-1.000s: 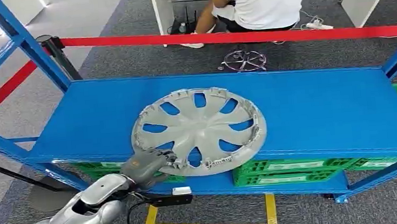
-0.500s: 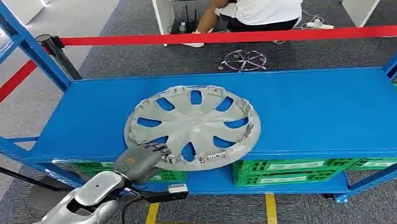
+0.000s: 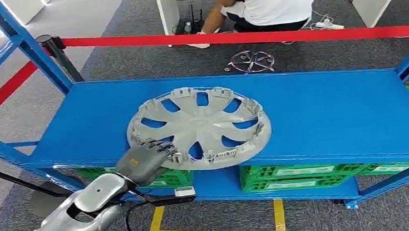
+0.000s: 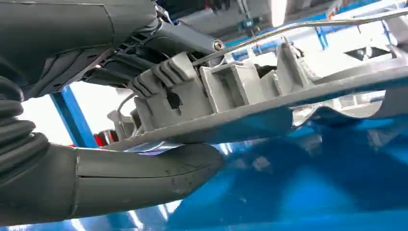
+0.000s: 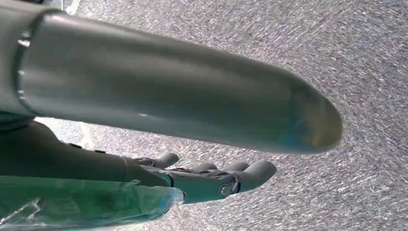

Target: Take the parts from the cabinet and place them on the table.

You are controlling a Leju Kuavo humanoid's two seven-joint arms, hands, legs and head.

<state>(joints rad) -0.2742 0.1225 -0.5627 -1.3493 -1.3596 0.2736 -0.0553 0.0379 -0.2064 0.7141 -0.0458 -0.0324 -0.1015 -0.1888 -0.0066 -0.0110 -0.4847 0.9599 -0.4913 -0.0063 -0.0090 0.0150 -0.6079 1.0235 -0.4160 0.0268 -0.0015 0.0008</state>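
Since 1 s ago hubcap slid back a bit; left robot hand pinches its rim at shelf front edge, so next we lift it clear w/o snagging.

Your blue shelf spans the frame's middle | on it lies one grey wheel cover, left of centre, its near edge over the front lip | green crates sit on the lower level.
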